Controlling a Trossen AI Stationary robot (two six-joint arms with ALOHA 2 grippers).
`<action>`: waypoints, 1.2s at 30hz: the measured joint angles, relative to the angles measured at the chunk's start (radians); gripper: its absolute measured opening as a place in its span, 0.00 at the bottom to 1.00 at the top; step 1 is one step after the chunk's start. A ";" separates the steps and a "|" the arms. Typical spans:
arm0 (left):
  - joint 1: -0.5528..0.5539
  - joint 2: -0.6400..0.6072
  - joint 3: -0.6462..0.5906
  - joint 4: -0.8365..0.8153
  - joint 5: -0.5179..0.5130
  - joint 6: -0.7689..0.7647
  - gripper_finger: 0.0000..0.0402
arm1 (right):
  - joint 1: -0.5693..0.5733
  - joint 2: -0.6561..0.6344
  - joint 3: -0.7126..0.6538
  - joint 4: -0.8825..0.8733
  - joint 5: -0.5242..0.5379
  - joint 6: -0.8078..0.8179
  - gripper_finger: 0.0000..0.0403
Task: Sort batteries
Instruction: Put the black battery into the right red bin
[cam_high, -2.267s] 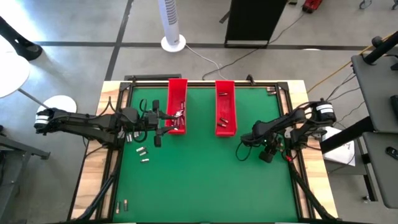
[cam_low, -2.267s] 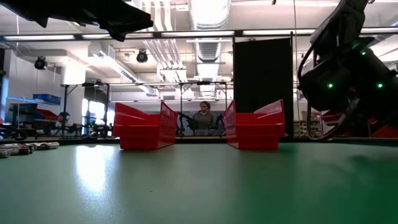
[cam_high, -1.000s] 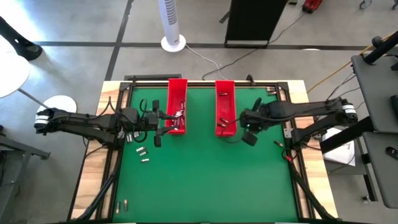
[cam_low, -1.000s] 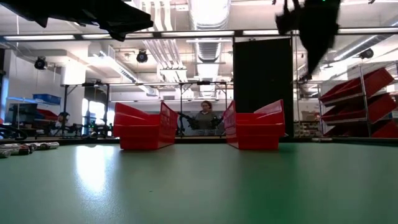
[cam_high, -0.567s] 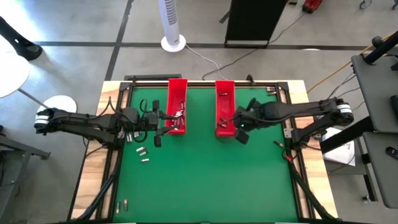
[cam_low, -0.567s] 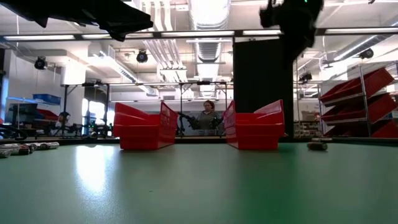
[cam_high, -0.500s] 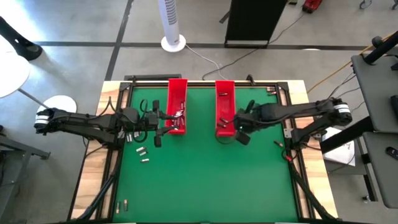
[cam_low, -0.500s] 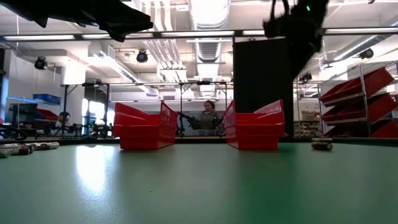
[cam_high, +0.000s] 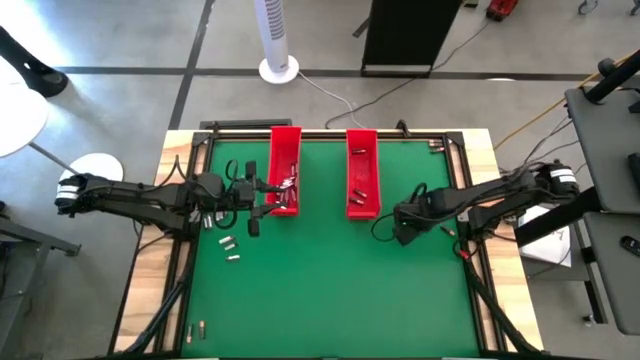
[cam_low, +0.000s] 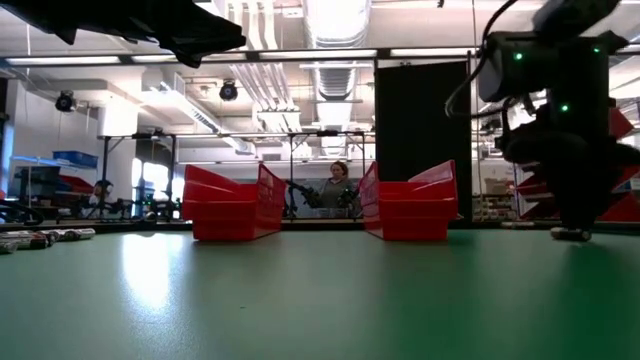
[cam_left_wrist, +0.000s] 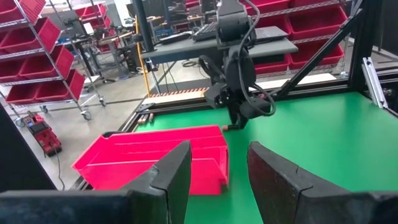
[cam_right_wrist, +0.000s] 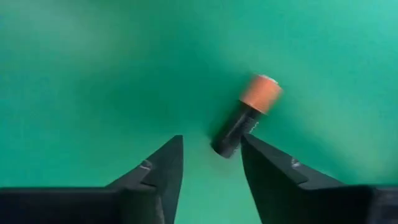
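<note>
From above, you can't make out the battery (cam_right_wrist: 247, 120) under the right pincer (cam_high: 401, 237); the arm covers it, but the right wrist view shows it, blurred, lying just ahead of the spread fingers (cam_right_wrist: 155, 171). The batteries (cam_high: 229, 245) loose on the counter (cam_high: 320, 290) and in the trays (cam_high: 285, 170) are too small for you to tell apart by type. In the low view the left arm (cam_low: 120, 22) is cut off by the top edge, but its pincer's fingers show there.
</note>
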 joint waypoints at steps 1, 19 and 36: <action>0.000 0.000 0.000 0.000 0.000 0.000 0.34 | -0.003 -0.015 -0.012 0.021 0.000 0.008 0.40; 0.000 0.000 0.000 0.008 0.000 -0.008 0.34 | -0.038 -0.010 -0.113 0.088 0.049 0.137 0.31; 0.000 0.000 0.000 0.008 0.000 -0.008 0.34 | -0.040 0.003 0.010 -0.036 0.155 0.063 0.09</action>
